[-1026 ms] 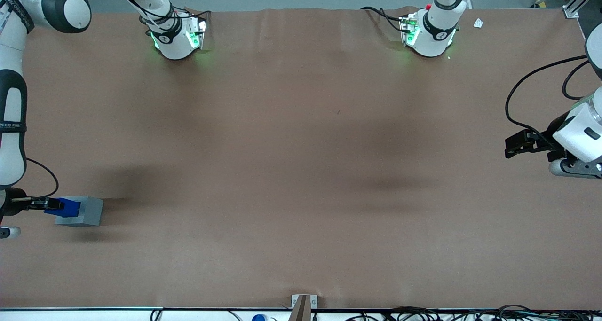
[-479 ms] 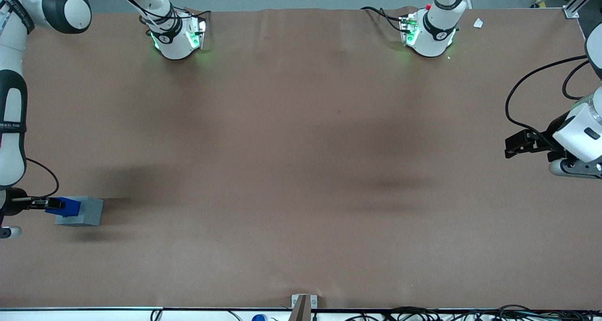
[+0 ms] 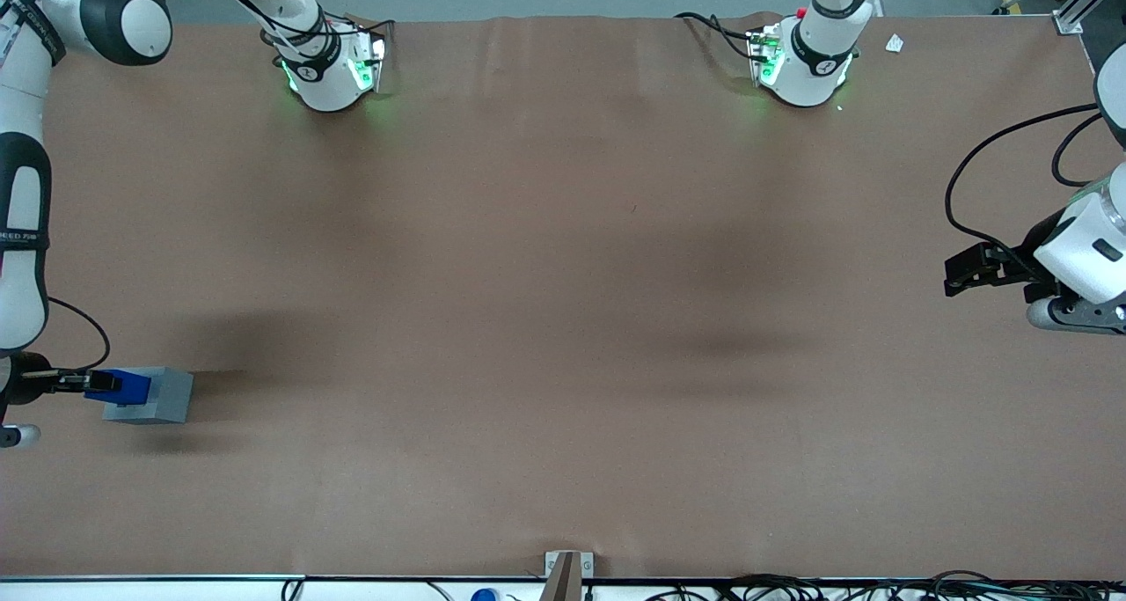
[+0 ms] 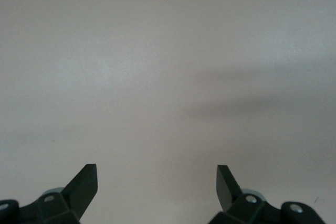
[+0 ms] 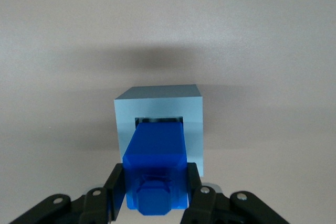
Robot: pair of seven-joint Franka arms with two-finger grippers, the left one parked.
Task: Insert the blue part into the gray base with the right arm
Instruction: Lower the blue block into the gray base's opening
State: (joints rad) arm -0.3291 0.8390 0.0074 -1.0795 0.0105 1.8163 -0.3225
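No change since the pictures a second back: you will find the small bright-blue plastic part [image 5: 156,166] still sits where it was against the light-gray boxy plastic base [image 5: 159,121], and in the last half second nothing has shifted. Judged from that, the joined parts are being held still in the air. In the wrist view the blue part's leading end sits inside the square recess of the gray base, with its stepped nub end protruding toward the camera. The slim black two-finger gripper [image 5: 155,184] of the white right arm [image 3: 19,196] is clamped on the blue part's two sides, at the gray base's edge. The gray base hangs above the brown table covering [image 3: 563,319], at the working arm's end, near the front camera. Cables [image 3: 792,583] run along the table's front edge, well apart from the gray base.
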